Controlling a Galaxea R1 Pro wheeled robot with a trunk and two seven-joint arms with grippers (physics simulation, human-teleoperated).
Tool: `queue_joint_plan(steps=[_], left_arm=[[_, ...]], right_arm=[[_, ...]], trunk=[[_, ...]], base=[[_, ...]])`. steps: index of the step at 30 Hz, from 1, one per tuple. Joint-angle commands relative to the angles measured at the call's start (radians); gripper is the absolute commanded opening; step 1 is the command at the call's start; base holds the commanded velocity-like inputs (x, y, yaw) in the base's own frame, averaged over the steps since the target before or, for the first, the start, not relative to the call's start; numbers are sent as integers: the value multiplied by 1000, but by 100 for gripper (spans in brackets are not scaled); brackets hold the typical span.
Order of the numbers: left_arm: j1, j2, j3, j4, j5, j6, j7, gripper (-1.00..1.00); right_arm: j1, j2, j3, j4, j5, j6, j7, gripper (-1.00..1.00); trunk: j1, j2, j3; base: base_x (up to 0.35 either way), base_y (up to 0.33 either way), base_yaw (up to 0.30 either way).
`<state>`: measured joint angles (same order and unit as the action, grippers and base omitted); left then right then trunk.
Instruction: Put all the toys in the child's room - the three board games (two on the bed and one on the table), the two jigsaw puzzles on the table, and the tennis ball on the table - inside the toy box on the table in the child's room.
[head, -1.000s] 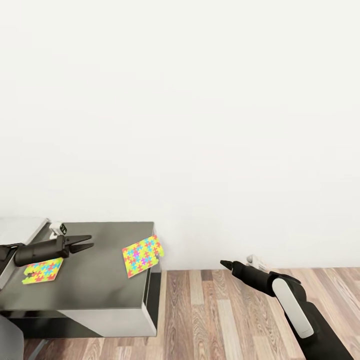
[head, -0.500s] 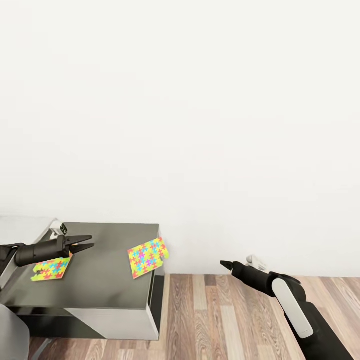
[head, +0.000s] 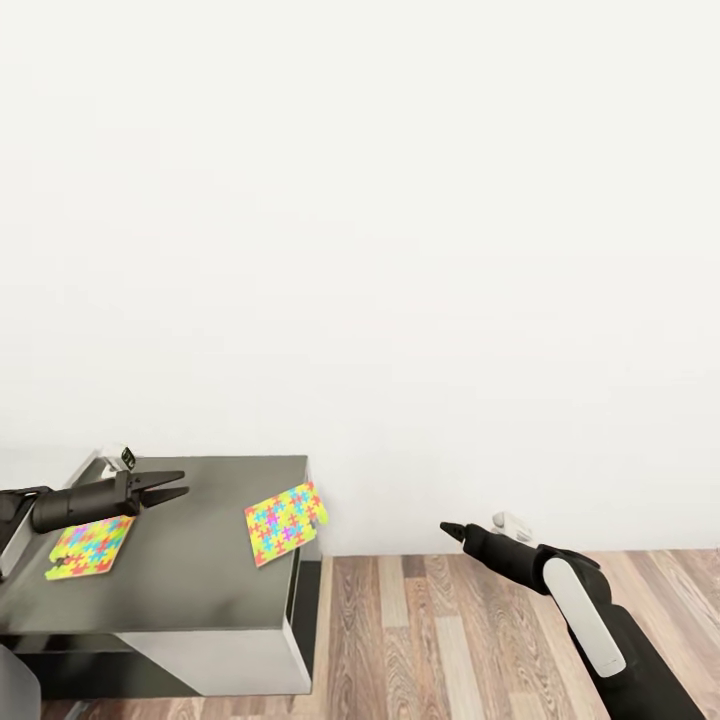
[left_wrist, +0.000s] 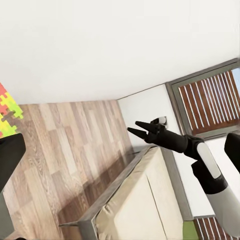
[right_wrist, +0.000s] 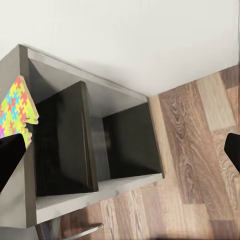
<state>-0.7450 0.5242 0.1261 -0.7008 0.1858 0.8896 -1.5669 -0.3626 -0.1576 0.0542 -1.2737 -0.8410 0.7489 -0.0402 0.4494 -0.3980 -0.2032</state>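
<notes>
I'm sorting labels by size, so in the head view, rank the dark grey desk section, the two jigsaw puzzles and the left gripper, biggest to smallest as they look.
1. Dark grey desk section, by far the largest.
2. Left gripper with its dark body.
3. Right-hand puzzle at the desk's edge and left-hand puzzle: they look about alike, and the gripper partly covers the left one, so no ranking.

I count two jigsaw puzzles (head: 88, 546) (head: 285, 510) on one dark-grey table section (head: 190, 590). Two arms of mine, so two grippers: my left gripper (head: 172, 487) and my right gripper (head: 447, 527). One bed (left_wrist: 135, 205) on the wood-plank floor (head: 450, 630).
</notes>
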Motion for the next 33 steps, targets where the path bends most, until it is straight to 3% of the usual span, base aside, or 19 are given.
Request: queue_joint_plan(steps=[1,33], left_arm=[[-1,0,0,0,0,11,-4,100],[-1,-1,0,0,-2,11,-4,100]], right_arm=[[-1,-1,2,-1,-4,-2,-4,100],[-1,0,6,-3,0,-20,-4,100]], trunk=[[1,-2,0],[1,-2,52]], base=[[0,0,-108],[0,0,9]])
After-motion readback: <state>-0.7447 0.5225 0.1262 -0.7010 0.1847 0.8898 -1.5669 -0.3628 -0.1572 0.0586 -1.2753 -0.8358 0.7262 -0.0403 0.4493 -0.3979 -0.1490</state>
